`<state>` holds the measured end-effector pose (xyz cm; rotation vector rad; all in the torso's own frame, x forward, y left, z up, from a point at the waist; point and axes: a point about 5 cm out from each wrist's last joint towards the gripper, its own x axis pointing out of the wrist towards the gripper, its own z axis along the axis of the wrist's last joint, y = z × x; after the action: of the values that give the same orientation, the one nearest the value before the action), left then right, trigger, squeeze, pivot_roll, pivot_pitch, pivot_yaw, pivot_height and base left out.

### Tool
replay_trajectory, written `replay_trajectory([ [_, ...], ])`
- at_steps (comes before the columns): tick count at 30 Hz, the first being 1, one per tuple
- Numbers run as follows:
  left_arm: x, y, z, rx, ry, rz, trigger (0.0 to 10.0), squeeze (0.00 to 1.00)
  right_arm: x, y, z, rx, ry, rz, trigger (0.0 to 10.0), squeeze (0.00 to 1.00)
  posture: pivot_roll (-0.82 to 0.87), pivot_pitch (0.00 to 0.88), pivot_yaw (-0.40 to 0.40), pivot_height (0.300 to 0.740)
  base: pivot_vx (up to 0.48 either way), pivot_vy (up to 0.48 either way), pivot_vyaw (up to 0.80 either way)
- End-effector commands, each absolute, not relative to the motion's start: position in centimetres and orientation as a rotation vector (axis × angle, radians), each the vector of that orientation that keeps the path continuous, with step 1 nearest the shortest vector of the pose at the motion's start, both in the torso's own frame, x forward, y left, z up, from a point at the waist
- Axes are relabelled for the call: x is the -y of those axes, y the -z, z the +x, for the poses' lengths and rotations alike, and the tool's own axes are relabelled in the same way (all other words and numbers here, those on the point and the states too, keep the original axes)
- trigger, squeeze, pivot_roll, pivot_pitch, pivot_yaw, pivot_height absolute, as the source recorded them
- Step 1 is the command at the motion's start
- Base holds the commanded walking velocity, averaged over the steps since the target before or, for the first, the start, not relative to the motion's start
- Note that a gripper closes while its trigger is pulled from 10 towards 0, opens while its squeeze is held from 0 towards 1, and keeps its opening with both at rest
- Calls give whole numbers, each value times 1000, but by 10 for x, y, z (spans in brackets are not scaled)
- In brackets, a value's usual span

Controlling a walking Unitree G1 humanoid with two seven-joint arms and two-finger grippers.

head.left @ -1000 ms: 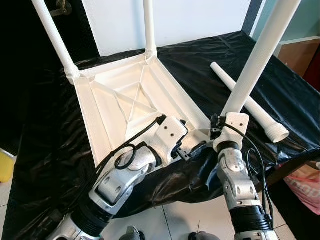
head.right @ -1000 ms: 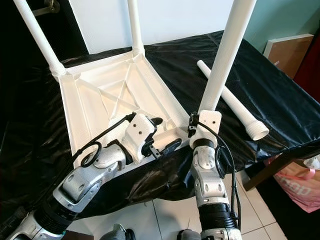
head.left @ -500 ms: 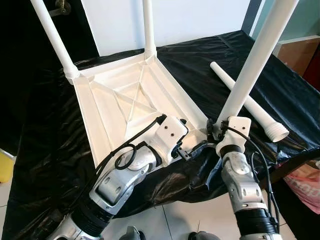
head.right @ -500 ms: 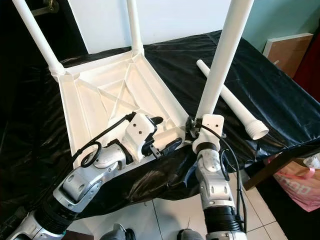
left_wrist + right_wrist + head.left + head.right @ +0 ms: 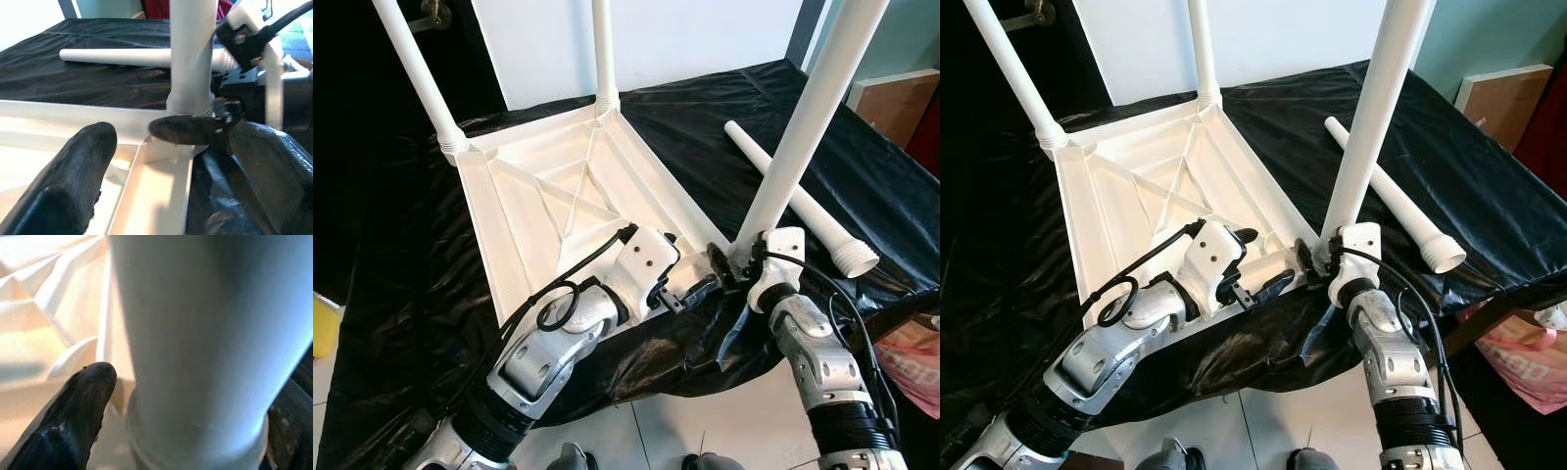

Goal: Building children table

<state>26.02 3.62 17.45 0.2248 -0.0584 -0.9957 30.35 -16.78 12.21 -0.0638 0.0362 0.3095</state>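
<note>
A white children's table top (image 5: 538, 211) lies upside down on a black-covered surface. Two white legs (image 5: 416, 73) (image 5: 603, 49) stand in its far corners. A third leg (image 5: 798, 137) stands in the near right corner. My right gripper (image 5: 732, 259) is open around this leg's base, and its fingers (image 5: 73, 416) flank the thick white tube (image 5: 205, 333). My left gripper (image 5: 690, 266) is open and straddles the top's near rim just left of that corner, its fingers (image 5: 73, 176) wide apart. A fourth leg (image 5: 803, 206) lies loose on the cloth to the right.
The black cloth (image 5: 401, 294) drapes over the front edge above a tiled floor (image 5: 685, 431). A brown cabinet (image 5: 896, 98) and a pink bag (image 5: 911, 357) sit at the right. Something yellow (image 5: 323, 328) is at the far left.
My right forearm has swung out to the right and the wrist has turned, while the gripper stays at the leg's base. The left arm has not moved.
</note>
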Motion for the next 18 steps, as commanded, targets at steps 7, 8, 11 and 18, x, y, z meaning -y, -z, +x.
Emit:
replay_trajectory([
  [7, -38, -177, 250, 41, 1175, 236, 10000, 0, 135, -108, 286, -95, -538, -60, 10000, 0, -40, 99, 21, 740, 0, 0, 0],
  [8, -38, -177, 250, 41, 1175, 236, 10000, 0, 135, -108, 286, -95, -538, -60, 10000, 0, -40, 99, 21, 740, 0, 0, 0],
  [11, -39, -174, 247, 34, 1195, 247, 10000, 0, 128, -108, 280, -95, -587, -39, 10000, 0, -44, 99, 25, 740, 0, 0, 0],
  [18, -41, -171, 242, 20, 1235, 264, 10000, 0, 131, -110, 277, -79, -600, -51, 10000, 0, -48, 97, 30, 740, 0, 0, 0],
])
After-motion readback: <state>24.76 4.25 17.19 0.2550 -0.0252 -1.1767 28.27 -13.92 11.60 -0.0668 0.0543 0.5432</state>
